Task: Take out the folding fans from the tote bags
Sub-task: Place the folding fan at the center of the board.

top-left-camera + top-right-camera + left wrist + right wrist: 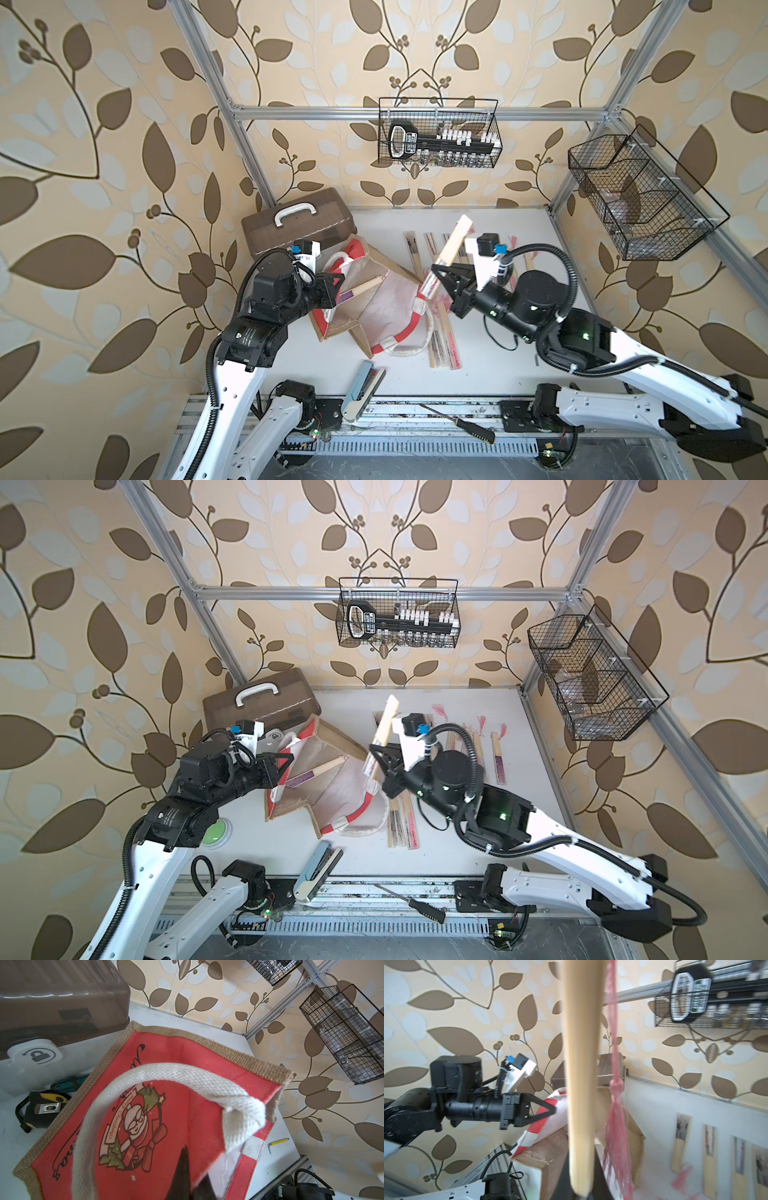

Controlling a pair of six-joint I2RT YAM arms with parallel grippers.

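Both grippers are clamped: right gripper (pixel 435 271) on a folding fan (pixel 455 241) raised above the surface (pixel 490 374), left gripper (pixel 340 279) on the rim of the tote bag (pixel 376 313). One second fan (pixel 362 288) lies inside the bag; loose fans (pixel 444 353) lie right of it.

Rough jute tote bag (pixel 228 1048), smooth bamboo fan (pixel 581 1084), glossy plastic case (pixel 62 991)

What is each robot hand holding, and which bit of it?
The right gripper pinches a folding fan near its lower end. The left gripper pinches the red-and-white rim of the tote bag.
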